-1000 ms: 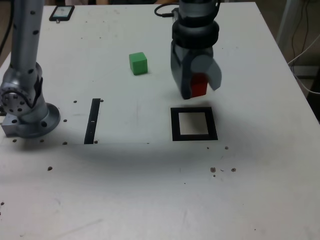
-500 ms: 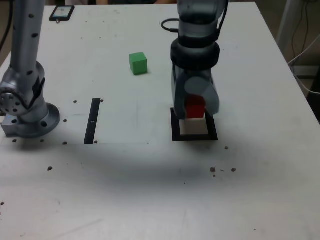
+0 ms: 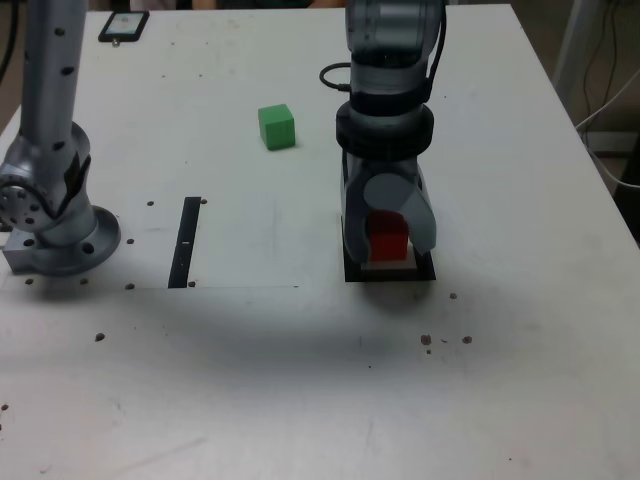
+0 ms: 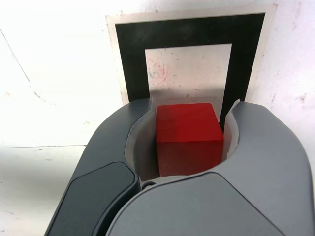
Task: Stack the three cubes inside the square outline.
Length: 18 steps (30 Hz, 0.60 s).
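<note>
The white table [image 3: 520,380] fills the exterior view, with the arm's silver base [image 3: 55,215] standing at the exterior view's left edge. The arm reaches down over the middle of the table, and its gripper [image 3: 388,240] hangs directly above the square outline [image 3: 350,270], covering most of it in that view. In the wrist view the square outline [image 4: 133,59] shows as a thick black frame around a pale centre, and the gripper [image 4: 189,140] points down at that centre. The jaws stand narrow, clamped on the red cube [image 3: 387,237], which sits between the two grey fingers [image 4: 268,162], pressed by one on each side. The red cube [image 4: 188,137] is over the outline's pale centre; whether it touches the table cannot be told. The green cube [image 3: 276,127] rests well apart, farther back on the table. A narrow black strip [image 3: 185,242] lies between the base and the outline.
</note>
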Each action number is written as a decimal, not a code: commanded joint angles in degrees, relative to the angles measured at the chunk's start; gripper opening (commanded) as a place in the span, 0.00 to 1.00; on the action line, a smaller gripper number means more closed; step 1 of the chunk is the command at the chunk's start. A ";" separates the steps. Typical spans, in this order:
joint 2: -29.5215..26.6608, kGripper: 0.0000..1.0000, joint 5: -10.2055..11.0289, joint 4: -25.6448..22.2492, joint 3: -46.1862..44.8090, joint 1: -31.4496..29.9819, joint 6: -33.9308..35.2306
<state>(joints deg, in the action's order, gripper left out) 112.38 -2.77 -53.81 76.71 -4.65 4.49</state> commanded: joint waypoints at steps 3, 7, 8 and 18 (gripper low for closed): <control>0.06 0.07 0.79 0.61 0.28 0.14 -0.09; 0.74 0.08 1.60 0.64 0.48 0.24 -0.09; 0.93 0.09 1.82 0.48 0.61 0.25 -0.09; 2.89 0.13 2.28 -1.92 0.82 0.41 0.01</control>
<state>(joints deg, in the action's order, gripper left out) 114.52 -0.34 -55.61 77.61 -4.43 4.49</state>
